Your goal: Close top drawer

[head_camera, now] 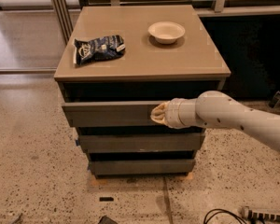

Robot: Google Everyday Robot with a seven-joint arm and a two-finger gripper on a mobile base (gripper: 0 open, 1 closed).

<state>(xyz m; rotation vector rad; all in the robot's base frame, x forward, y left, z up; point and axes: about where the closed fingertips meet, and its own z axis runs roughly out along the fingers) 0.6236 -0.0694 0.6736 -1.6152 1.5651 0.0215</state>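
The top drawer (109,114) is a wide grey-brown front under the cabinet top, standing a little forward of the cabinet with a dark gap above it. My gripper (157,114) is at the end of the white arm that reaches in from the right. Its tip presses against the drawer front, right of the middle. The right part of the drawer front is hidden behind the arm.
On the cabinet top (140,55) lie a dark blue chip bag (98,48) at the left and a white bowl (166,31) at the back right. Two more grey drawer fronts (140,143) sit below. Cables (242,214) lie on the speckled floor at the lower right.
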